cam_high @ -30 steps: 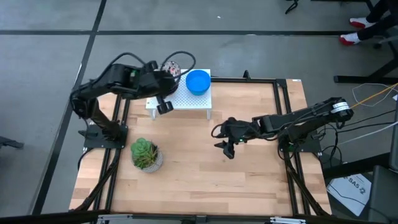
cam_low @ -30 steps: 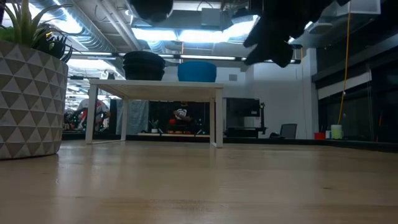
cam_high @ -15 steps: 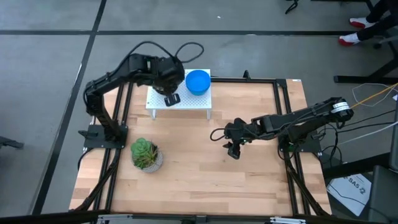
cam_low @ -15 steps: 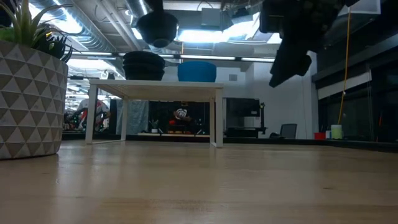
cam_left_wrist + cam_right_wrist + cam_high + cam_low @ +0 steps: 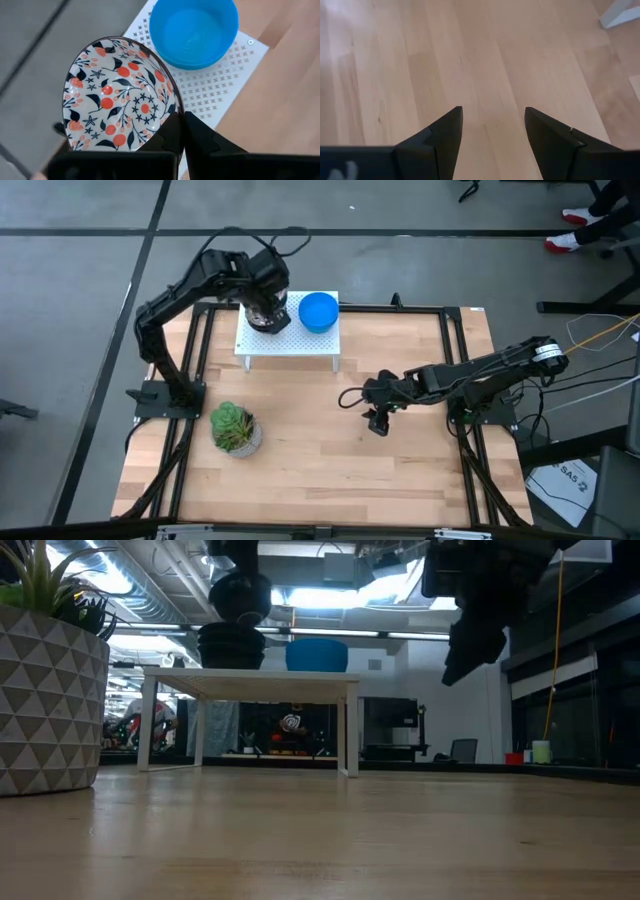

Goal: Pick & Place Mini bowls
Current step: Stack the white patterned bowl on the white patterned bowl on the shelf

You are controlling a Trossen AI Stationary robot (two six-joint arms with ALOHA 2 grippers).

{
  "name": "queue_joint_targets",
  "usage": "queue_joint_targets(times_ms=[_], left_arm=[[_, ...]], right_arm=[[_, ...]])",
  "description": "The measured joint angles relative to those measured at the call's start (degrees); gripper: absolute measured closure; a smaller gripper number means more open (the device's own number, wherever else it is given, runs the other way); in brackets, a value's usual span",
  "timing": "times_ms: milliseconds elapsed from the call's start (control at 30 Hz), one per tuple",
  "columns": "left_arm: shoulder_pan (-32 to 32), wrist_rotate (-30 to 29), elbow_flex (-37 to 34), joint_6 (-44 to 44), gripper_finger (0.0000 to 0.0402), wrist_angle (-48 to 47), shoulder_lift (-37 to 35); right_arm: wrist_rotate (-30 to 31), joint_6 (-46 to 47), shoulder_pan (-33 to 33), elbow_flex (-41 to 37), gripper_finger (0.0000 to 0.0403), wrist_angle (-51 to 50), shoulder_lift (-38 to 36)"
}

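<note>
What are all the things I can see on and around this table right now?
Patterned mini bowl: one, white with red-and-dark flowers, held over the white stand's left end.
Dark bowl shape: one, pattern not visible, on the stand below the held bowl.
Blue mini bowl: one, bright blue, on the stand's right end.
White stand: one, small perforated table at the far edge.
Potted succulent: one, green, near left.
Wooden table: one, light wood.
Left gripper: shut on the patterned bowl's rim.
Right gripper: open, empty, above bare wood.
</note>
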Motion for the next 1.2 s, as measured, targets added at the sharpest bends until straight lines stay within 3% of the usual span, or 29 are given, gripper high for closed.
queue_joint_targets(times_ms=[100, 500, 733, 1200], left_arm=[[1.62, 3.34, 0.00, -1.49, 0.0398, -0.02, 0.07], [1.81, 3.07, -0.08, -0.85, 0.0398, 0.01, 0.38], [1.78, 3.52, -6.59, 0.43, 0.0398, -0.10, 0.21], [1.81, -0.87, -9.68, 4.55, 0.0375, 0.00, 0.17]], right_arm=[[0.00, -0.91, 0.00, 0.00, 0.0189, -1.73, 0.00], [0.00, -0.09, -0.02, 0.00, 0.0189, -2.15, 0.00], [0.02, 1.37, 0.00, 0.00, 0.0189, -1.67, 0.00], [0.02, 1.79, 0.00, 0.00, 0.0189, 0.10, -0.02]])
